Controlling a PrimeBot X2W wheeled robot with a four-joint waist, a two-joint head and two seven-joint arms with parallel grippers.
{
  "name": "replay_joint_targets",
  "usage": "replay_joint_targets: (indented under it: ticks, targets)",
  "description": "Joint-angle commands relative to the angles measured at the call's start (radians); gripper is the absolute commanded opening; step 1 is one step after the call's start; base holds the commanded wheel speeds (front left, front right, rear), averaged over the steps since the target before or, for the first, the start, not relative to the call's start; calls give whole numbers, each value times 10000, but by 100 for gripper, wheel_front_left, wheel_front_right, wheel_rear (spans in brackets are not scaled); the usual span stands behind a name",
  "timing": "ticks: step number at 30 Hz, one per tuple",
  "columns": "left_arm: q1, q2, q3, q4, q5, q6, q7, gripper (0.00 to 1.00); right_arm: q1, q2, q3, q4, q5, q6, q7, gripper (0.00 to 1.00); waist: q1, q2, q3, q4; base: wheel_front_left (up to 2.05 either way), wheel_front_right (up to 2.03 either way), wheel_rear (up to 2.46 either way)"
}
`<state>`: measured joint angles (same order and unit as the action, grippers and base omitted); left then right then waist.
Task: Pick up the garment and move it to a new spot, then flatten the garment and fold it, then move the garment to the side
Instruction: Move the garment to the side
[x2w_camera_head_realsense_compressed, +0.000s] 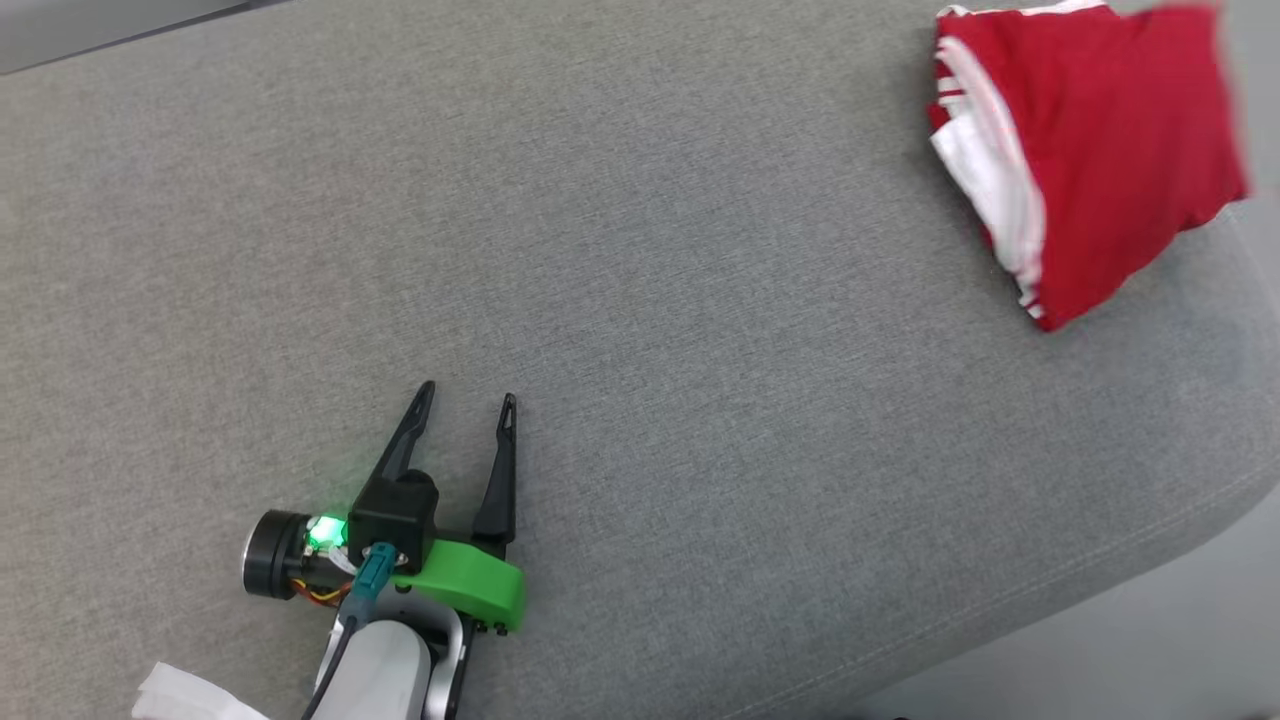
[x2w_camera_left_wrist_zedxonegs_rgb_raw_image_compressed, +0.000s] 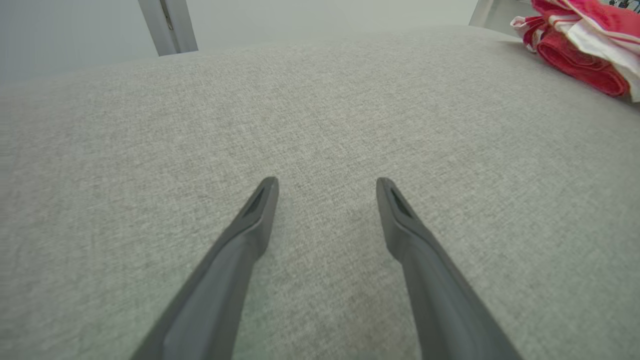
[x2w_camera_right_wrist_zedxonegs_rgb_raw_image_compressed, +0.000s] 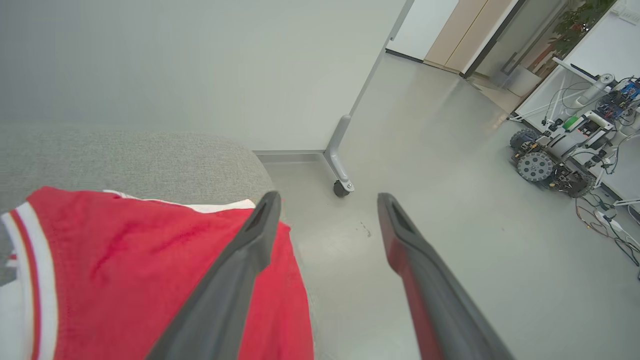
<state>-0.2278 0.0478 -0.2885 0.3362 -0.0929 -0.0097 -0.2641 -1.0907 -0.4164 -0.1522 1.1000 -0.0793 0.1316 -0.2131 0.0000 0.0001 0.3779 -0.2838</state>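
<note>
The garment (x2w_camera_head_realsense_compressed: 1095, 150), red with white trim and folded into a compact bundle, lay at the far right corner of the grey cushion (x2w_camera_head_realsense_compressed: 700, 300), close to its rounded edge. Its right side was blurred in the head view. From the left wrist view the garment (x2w_camera_left_wrist_zedxonegs_rgb_raw_image_compressed: 582, 52) sat at the upper right, layered red and white folds resting on the cushion (x2w_camera_left_wrist_zedxonegs_rgb_raw_image_compressed: 310, 125).

The left pincer (x2w_camera_head_realsense_compressed: 468, 397) was low over the cushion at the lower left of the head view, well apart from the garment, its two dark fingers spread and nothing between them. A green bracket (x2w_camera_head_realsense_compressed: 470, 585) sat at its wrist, with a small green light beside it. The left wrist view showed the same pincer (x2w_camera_left_wrist_zedxonegs_rgb_raw_image_compressed: 326, 184) with its fingers apart above bare grey fabric.

The right pincer (x2w_camera_right_wrist_zedxonegs_rgb_raw_image_compressed: 328, 197) also had its fingers apart, holding nothing; pale floor (x2w_camera_right_wrist_zedxonegs_rgb_raw_image_compressed: 425, 225) showed through the gap. It was over the cushion's edge, with the garment (x2w_camera_right_wrist_zedxonegs_rgb_raw_image_compressed: 125, 265) just below and beside one finger. Whether that finger touched the cloth could not be told. Farther off stood a castor foot (x2w_camera_right_wrist_zedxonegs_rgb_raw_image_compressed: 342, 186) of a panel and a small wheeled machine (x2w_camera_right_wrist_zedxonegs_rgb_raw_image_compressed: 550, 160) by the wall.
</note>
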Motion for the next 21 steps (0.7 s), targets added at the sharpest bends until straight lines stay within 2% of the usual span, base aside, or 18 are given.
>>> replay_joint_targets:
  ticks: [1,5,9,11,15,21]
  targets:
    - [-185,60,90,26,112,51,5,100,203,173,-279,-94,-198,-21,-231,100,0,-1,27,73,0,0,0]
    - [-148,62,240,-22,33,171,5,100,485,1060,-801,-940,-532,-21,-517,100,0,-1,-146,149,0,0,0]
    - [-4,62,451,-107,-22,318,5,100,1402,2181,-464,-3335,-54,-21,-517,100,0,-1,-418,307,0,0,0]
    - [98,60,539,-180,-96,395,5,100,1994,2544,-175,-4458,311,-21,-520,100,0,-1,-596,444,0,0,0]
    - [244,58,708,-298,-222,519,5,100,3272,3060,341,-6109,897,-21,-521,100,0,-1,-990,822,0,0,0]
    - [540,57,834,-502,-317,663,5,100,5123,3506,636,-7164,1396,-19,-523,100,0,-1,-1592,1504,0,0,0]
